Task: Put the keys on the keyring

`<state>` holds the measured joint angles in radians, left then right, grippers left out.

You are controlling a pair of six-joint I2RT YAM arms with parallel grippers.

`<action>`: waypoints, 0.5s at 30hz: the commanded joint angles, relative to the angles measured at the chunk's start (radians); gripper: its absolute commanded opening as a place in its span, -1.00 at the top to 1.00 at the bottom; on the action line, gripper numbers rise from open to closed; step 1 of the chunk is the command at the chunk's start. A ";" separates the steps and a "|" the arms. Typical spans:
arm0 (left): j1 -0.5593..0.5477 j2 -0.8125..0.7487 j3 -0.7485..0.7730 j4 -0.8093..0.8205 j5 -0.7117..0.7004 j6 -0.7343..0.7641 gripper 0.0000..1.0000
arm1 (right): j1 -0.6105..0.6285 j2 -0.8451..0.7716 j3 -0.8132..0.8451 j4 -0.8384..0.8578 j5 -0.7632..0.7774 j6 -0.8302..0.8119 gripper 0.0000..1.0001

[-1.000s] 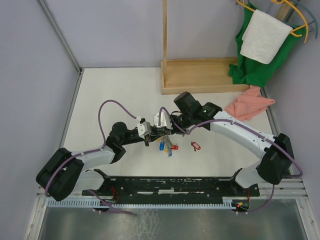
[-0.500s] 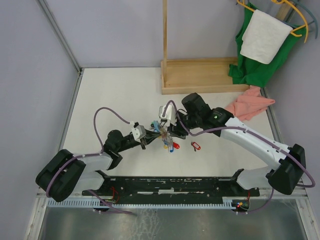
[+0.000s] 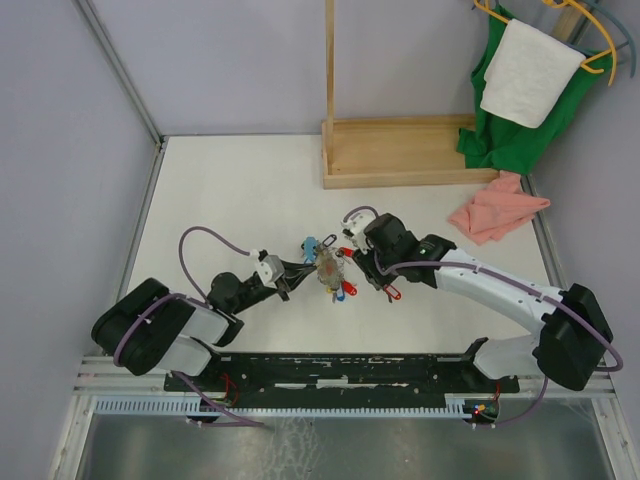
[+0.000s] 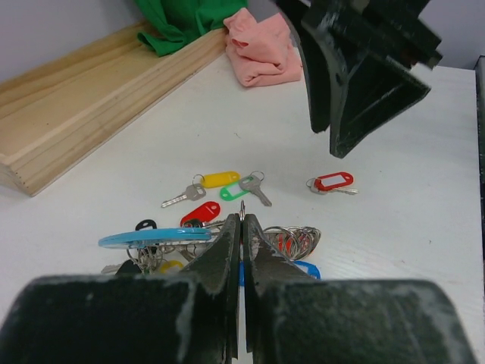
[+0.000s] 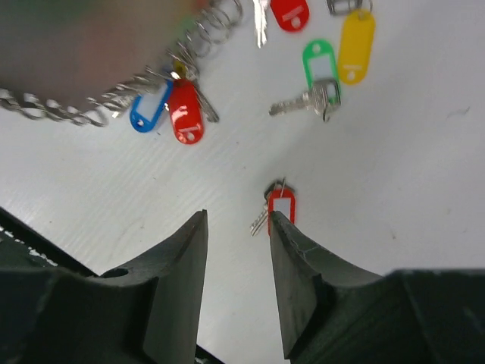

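My left gripper [image 4: 242, 220] is shut on the thin metal wire of the keyring [image 4: 242, 206]. The ring's light-blue band [image 4: 155, 237] and a bunch of tagged keys lie low over the table. In the top view the left gripper [image 3: 298, 270] holds the keyring [image 3: 328, 268] at mid-table. Loose keys lie beyond it: a yellow-tagged one [image 4: 220, 179], a green-tagged one [image 4: 236, 191] and a red-tagged one [image 4: 333, 182]. My right gripper [image 5: 237, 218] hangs open a hand's width above the table. That red-tagged key [image 5: 279, 205] lies just past its right fingertip [image 5: 274, 220], outside the jaws.
A wooden stand [image 3: 410, 150] with an upright post sits at the back. A pink cloth [image 3: 497, 212] lies to its right. A green garment and white towel [image 3: 525, 85] hang at the back right corner. Grey walls close in both sides.
My right gripper has opened, left the keyring and come down to the right, over the lone red-tagged key. The left gripper has lowered the keyring towards the table and stays shut.
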<state>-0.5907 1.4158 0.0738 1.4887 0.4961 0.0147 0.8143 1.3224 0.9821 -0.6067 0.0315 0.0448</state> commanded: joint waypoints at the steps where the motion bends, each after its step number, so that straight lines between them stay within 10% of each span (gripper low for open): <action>1: 0.000 -0.020 -0.024 0.218 0.002 0.028 0.95 | -0.011 0.001 -0.096 0.091 0.163 0.215 0.08; 15: 0.000 -0.190 -0.016 -0.058 -0.019 0.106 0.95 | -0.099 0.150 -0.170 0.204 0.137 0.310 0.36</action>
<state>-0.5907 1.2541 0.0452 1.4277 0.4980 0.0574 0.7242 1.4532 0.8253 -0.4595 0.1516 0.3138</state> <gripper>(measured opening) 0.044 0.339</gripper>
